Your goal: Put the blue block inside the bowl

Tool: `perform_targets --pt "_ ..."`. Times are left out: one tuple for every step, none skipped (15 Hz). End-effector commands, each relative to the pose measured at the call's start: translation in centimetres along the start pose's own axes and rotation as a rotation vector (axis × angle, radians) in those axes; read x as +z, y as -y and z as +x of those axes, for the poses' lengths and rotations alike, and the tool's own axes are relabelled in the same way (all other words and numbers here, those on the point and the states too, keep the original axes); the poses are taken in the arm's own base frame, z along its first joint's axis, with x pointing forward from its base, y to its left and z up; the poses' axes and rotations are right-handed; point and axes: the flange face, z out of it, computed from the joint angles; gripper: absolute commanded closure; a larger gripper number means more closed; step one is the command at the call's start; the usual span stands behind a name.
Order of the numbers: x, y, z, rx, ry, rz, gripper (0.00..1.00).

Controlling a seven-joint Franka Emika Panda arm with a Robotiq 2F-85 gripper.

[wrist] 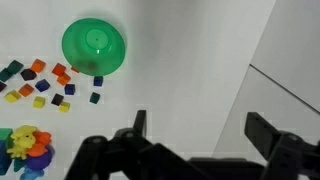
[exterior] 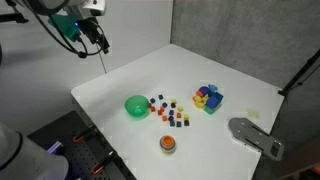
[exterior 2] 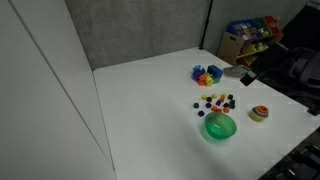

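The bright green bowl (wrist: 94, 47) stands upright and empty on the white table; it shows in both exterior views (exterior: 136, 105) (exterior 2: 219, 127). Several tiny cubes of mixed colours (wrist: 40, 85) lie scattered beside it, also seen in both exterior views (exterior: 166, 109) (exterior 2: 217, 102). A blue cube (wrist: 97, 97) lies close to the bowl, with other cubes near it; its colour is plain to make out in the wrist view. My gripper (wrist: 200, 128) is open and empty, held high above the table and well away from the cubes (exterior: 96, 38).
A many-coloured toy (exterior: 208, 97) (wrist: 25, 145) lies beyond the cubes. A small orange-red round object (exterior: 167, 144) (exterior 2: 259, 113) sits near the table's edge. A grey flat object (exterior: 255, 135) lies at a table corner. A shelf of toys (exterior 2: 250, 35) stands behind the table.
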Motion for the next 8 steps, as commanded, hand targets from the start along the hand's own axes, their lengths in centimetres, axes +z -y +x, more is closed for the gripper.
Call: perform_targets --pt "-0.06 0.02 0.03 0.000 0.001 0.000 0.00" --pt "-0.06 0.02 0.03 0.000 0.001 0.000 0.00" --pt "-0.06 0.02 0.03 0.000 0.001 0.000 0.00" --pt "-0.06 0.02 0.03 0.000 0.001 0.000 0.00" --pt "-0.06 0.02 0.03 0.000 0.001 0.000 0.00" --pt "0.20 -0.13 0.39 0.009 0.010 -0.012 0.00" --pt "0.39 -0.25 0.58 0.011 0.015 -0.016 0.00" --pt "0.71 -0.53 0.88 0.020 0.019 -0.027 0.00"
